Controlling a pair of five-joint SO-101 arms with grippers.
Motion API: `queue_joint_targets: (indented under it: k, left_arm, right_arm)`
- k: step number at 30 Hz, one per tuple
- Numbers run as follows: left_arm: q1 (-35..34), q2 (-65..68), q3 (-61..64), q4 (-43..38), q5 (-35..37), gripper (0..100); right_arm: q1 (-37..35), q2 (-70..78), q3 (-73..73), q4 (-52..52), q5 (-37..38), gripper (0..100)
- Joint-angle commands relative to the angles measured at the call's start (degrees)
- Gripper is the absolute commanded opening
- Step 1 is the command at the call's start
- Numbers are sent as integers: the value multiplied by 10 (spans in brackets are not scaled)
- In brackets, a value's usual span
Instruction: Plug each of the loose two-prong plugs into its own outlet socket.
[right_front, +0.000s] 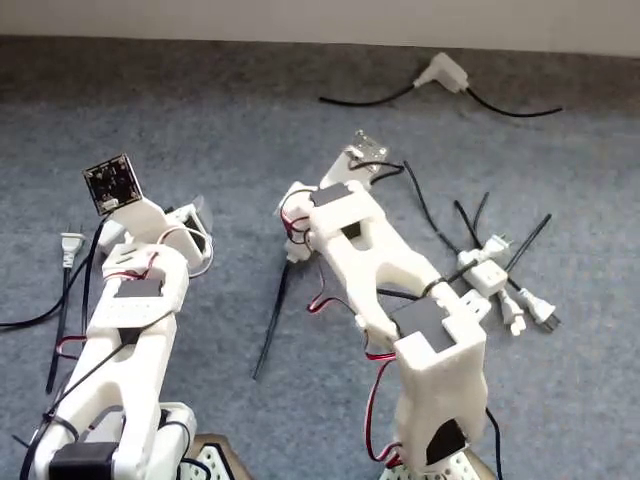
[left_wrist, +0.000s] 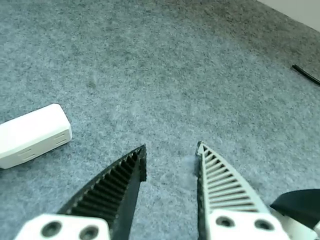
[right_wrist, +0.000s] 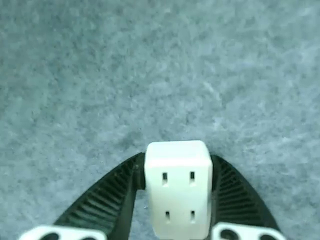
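Grips a white socket in the right gripper, fingers pressed on its two sides and the slotted face left free, probably so that prongs can go in without meeting the fingers. Cannot tell whether touching the table or lifted from it. Holds nothing in the left gripper: spread open, low over the table, with a second white block just beside it and touching neither finger. Seems made ready in this way to fetch a plug for the held socket. Look near the left edge, beside the left arm, for the left plug, the nearest candidate by judgement. Look at the far edge for the far plug, well apart from both arms. Look toward the right edge, beside the right arm, for a tangled bunch of plugs; cannot tell there which are loose and which already joined. Calls for prongs lined up exactly with one pair of slots.
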Motion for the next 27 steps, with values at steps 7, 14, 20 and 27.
queue_joint_targets:
  k: [7, 14, 20, 27]
  left_arm:
    - [0, 0, -21, -12, 6, 174]
    - [0, 0, -21, -12, 4, 174]
    - [0, 0, -21, -12, 4, 174]
    - [0, -1, -21, -12, 4, 174]
  right_arm:
    - [-1, -11, -255, 183, 52, 295]
    - [-1, -17, -466, 282, 274, 295]
    - [-1, -17, -637, 369, 443, 293]
    - [14, -17, -829, 553, 579, 293]
